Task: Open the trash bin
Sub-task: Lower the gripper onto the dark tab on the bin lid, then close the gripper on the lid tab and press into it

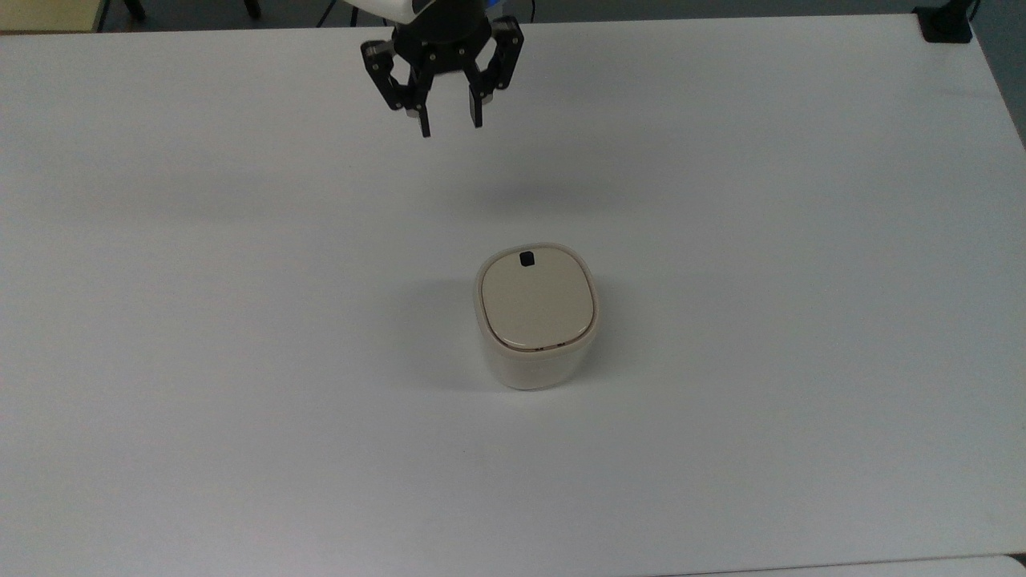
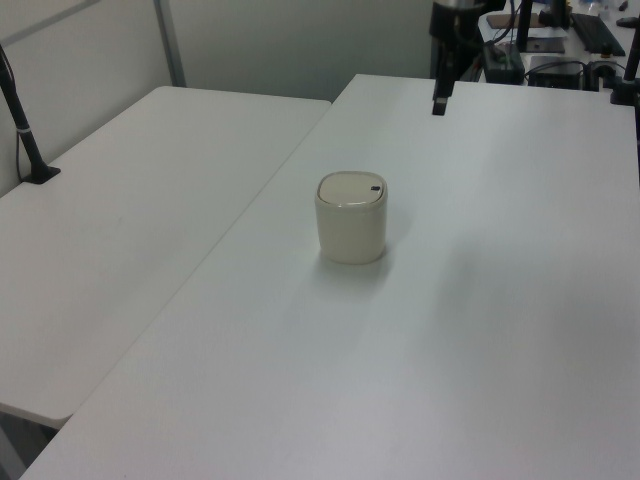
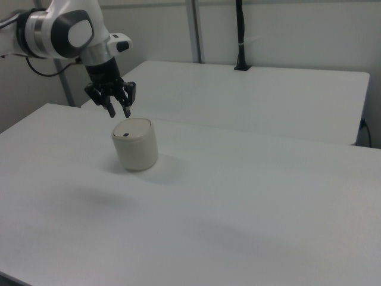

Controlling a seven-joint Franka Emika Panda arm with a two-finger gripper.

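Observation:
The trash bin (image 1: 535, 336) (image 2: 351, 222) (image 3: 136, 146) is a small cream-white rounded-square tub standing upright in the middle of the white table. Its flat beige lid (image 1: 538, 301) lies closed, with a small black square button (image 1: 527, 258) near the edge toward the top view's top. My gripper (image 1: 450, 124) (image 3: 119, 113) hangs in the air above the table, well beyond the bin toward the top view's top and slightly left. It is open, its black fingers pointing down with a narrow gap and nothing between them. In the left view the gripper (image 2: 439, 103) shows near the table's far end.
The white table (image 1: 240, 320) spreads wide on all sides of the bin. A second white table (image 2: 130, 230) adjoins it. A black clamp post (image 1: 946, 24) stands at the top view's top right corner, and another black pole (image 3: 240, 36) rises behind the second table.

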